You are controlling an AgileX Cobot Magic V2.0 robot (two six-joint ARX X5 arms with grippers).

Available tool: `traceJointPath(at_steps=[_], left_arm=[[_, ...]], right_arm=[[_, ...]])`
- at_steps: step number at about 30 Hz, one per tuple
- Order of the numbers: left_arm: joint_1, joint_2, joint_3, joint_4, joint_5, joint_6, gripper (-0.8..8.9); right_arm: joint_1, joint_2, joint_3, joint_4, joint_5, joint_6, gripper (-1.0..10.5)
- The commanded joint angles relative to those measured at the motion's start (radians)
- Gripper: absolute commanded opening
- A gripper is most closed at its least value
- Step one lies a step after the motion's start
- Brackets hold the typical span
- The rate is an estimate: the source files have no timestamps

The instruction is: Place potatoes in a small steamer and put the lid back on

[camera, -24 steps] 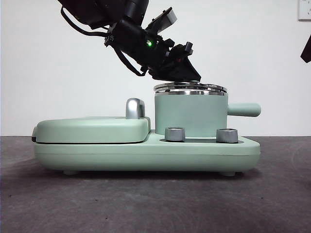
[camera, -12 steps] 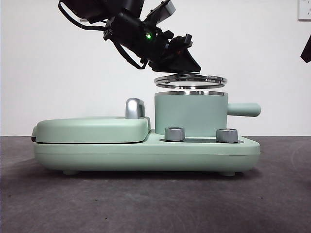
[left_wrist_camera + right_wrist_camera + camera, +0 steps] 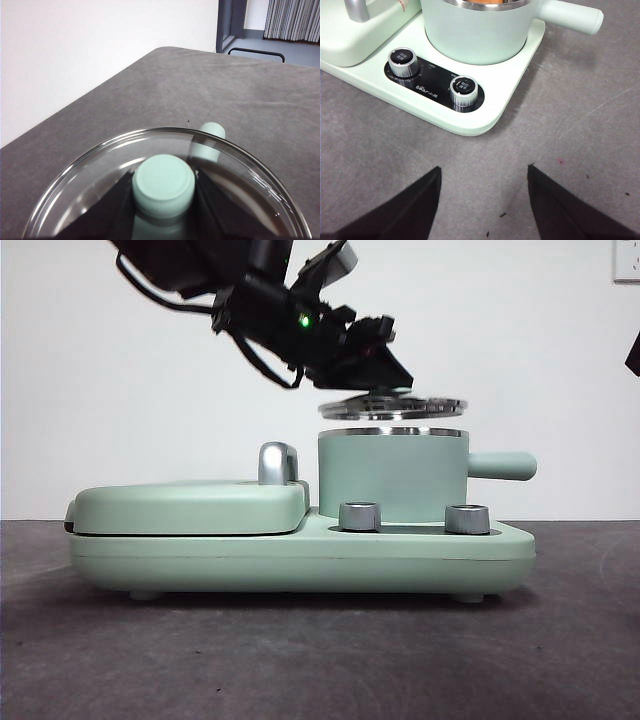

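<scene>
Grey table (image 3: 560, 660), lid (image 3: 392, 406) nearly level

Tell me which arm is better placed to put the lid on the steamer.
Left. Its gripper is shut on the lid's knob, holding it just above the steamer. The right gripper is open, well above the table off to the right of the appliance.

A mint-green appliance base (image 3: 300, 558) sits on a dark grey table (image 3: 300, 660), and its flat hinged grill plate (image 3: 190, 508) lies closed with a chrome handle (image 3: 278, 462) standing at its inner end. On the base's front edge a black control panel (image 3: 432, 87) carries two steel dials (image 3: 402, 60) (image 3: 463, 91) side by side. A plain white wall (image 3: 150, 390) stands behind the table.
</scene>
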Motion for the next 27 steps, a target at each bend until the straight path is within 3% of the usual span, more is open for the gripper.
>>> traceJointPath(at_steps=[1,27], left_arm=[[0.001,-0.011,-0.019,0.077,0.007,-0.040,0.15],[-0.001,-0.004,-0.033,0.102,0.013,-0.035,0.14]], right_arm=[[0.010,0.005,0.003,0.006,0.003,0.010,2.7],[0.010,0.005,0.003,0.007,0.002,0.005,2.7]])
